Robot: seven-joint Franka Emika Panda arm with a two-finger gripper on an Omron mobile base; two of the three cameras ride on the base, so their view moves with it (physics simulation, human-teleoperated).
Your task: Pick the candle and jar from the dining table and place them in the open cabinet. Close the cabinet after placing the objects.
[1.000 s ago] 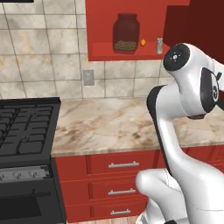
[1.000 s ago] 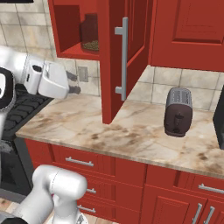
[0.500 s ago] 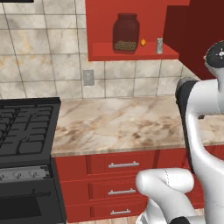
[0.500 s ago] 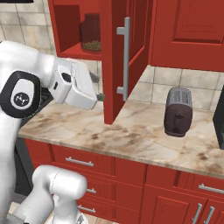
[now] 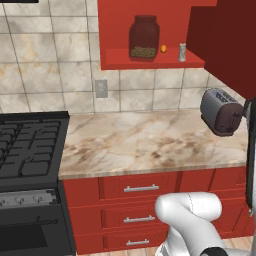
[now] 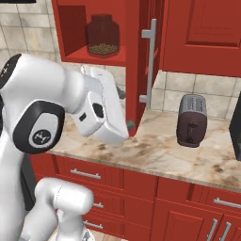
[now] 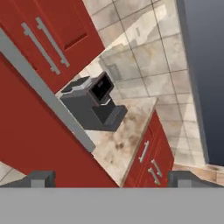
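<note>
Cabinet door (image 6: 137, 70), a stiff red panelled slab, swings lightly on hinges; push near its vertical silver bar handle (image 6: 149, 66). Fingers (image 7: 42, 178) gape wide, empty.

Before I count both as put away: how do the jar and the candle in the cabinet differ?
The jar is large, squat, dark glass with tan contents at its bottom; the candle is a tiny pale-grey cylinder. The jar stands toward the shelf's left, the candle near its right end, apart from it. Both stand upright on the open cabinet shelf.
</note>
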